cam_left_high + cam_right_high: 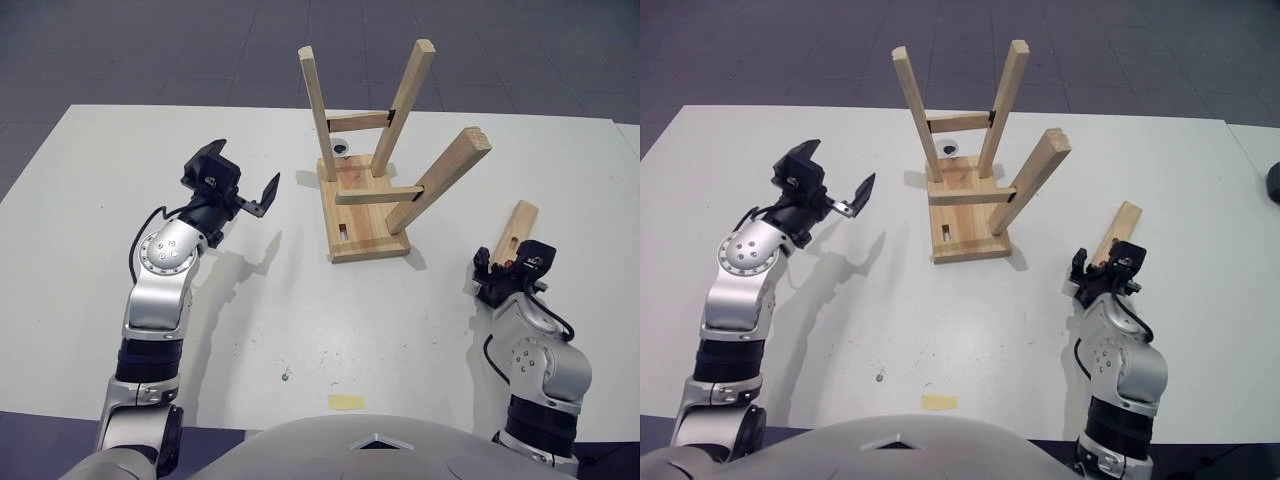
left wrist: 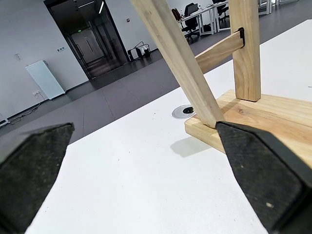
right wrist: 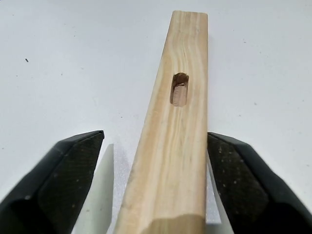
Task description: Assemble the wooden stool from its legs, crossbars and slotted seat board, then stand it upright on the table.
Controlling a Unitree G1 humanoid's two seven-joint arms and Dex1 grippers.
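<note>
Left end effector (image 1: 250, 163) spread, right end effector (image 3: 155, 136) likewise

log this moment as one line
stool: upside down, three legs in | loose leg: flat on table | right gripper: open around loose leg | left gripper: open, left of stool

Floor: dark grey carpet tiles (image 1: 150, 50) beyond the far edge of the table.
Table: white top (image 1: 100, 200); a round cable port (image 1: 341, 147) is set in it toward the far side, and a yellow note (image 1: 346, 402) lies by the near edge.
Walls: pale grey (image 2: 29, 34).
Doorway: dark glazed opening (image 2: 92, 39), with a ceiling strip light (image 2: 101, 7) inside.
Furniture: a white cabinet (image 2: 45, 78) stands against the wall near the doorway; office chairs and desks (image 2: 195, 12) are far off.
</note>
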